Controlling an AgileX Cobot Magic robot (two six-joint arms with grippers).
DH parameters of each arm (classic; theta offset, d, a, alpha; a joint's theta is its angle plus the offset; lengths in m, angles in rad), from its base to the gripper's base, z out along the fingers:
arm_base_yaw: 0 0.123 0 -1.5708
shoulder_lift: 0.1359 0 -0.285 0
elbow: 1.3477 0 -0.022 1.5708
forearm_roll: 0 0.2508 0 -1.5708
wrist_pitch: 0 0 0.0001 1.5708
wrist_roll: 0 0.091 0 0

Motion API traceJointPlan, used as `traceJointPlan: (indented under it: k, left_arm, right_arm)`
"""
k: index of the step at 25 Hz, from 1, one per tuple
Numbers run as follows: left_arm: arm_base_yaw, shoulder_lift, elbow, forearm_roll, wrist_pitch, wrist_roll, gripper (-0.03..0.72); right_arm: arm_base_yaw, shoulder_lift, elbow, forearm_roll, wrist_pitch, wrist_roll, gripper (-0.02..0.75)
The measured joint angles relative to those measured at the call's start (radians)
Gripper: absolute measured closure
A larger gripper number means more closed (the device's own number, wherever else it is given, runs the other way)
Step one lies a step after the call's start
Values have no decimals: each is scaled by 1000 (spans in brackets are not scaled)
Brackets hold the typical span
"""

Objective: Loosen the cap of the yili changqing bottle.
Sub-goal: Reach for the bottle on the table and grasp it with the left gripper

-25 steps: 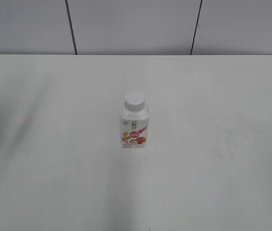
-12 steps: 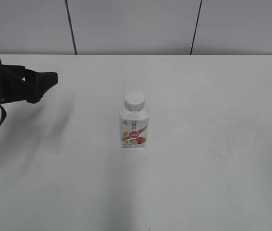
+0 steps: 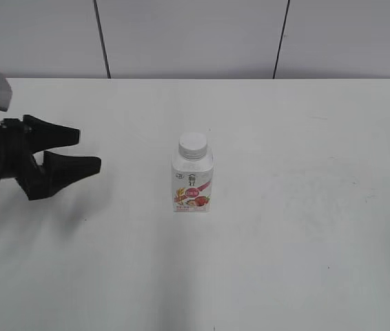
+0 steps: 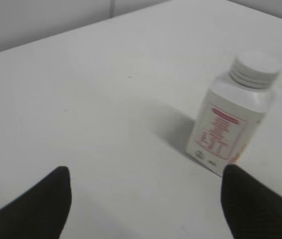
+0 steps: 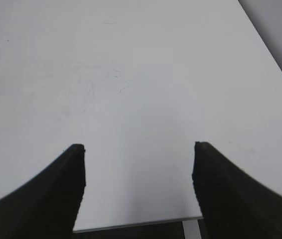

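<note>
Bottle: yili changqing bottle [image 3: 193,181], upright near the middle of the white counter [image 3: 305,207], well apart from every edge; white body, rounded shoulders, pink-red label with fruit pictures facing the exterior camera. In the left wrist view [image 4: 228,129], at the right of the picture, showing a white back panel with red print too blurred to read.

Cap: white cap [image 3: 193,145] seated on the bottle's neck, ribbed rim visible in the left wrist view [image 4: 254,68]; nothing touching it.

Left gripper: left gripper [image 3: 83,153] over the left part of the counter, near the left edge, pointing toward the bottle but well apart from it; black fingers spread, one above the other in the exterior view, nothing between them. In the left wrist view [image 4: 146,196] only the two dark fingertips [image 4: 49,199] at the bottom corners, wide apart, bare counter between them, the bottle just inside the right-hand tip.

Right gripper: right gripper [image 5: 138,167] seen only in its own wrist view; fingers [image 5: 61,184] held wide apart, holding nothing, above bare counter close to an edge, with that edge running along the bottom of the picture and another cutting across the upper right.

Counter surface: white, faint scuff marks; grey panelled wall [image 3: 195,34] behind the far edge.
</note>
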Motion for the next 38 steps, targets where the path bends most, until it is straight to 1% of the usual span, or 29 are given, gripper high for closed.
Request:
traceJointPlan:
  k: [3,7,14,18,22,26,35,38]
  left_arm:
    - [-29,93,-90,104,-79,-3,127]
    - [-82,220,-203,163,-136,-4,127]
    - [-207,386,-389,179,-174,-4,127]
    - [-266,449,-474,171,-172,-4,127]
    - [-318,490,-519,146,-172,-4,127]
    - [-347,520,-535,127,-171,-4,127]
    - [-351,570,-544,106,-157,0,128]
    - [-351,579,-550,110,-155,1,162]
  right_arm:
    - [0,0,0,0,1,0,204]
    - [0,0,0,0,0,0,204]
    - [0,0,0,0,0,0,204]
    - [0,0,0,0,0,0,204]
    - [0,0,0,0,0,0,204]
    - [0,0,0,0,0,0,204]
    - [0,0,0,0,0,0,204]
    - [0,0,0,0,0,0,204]
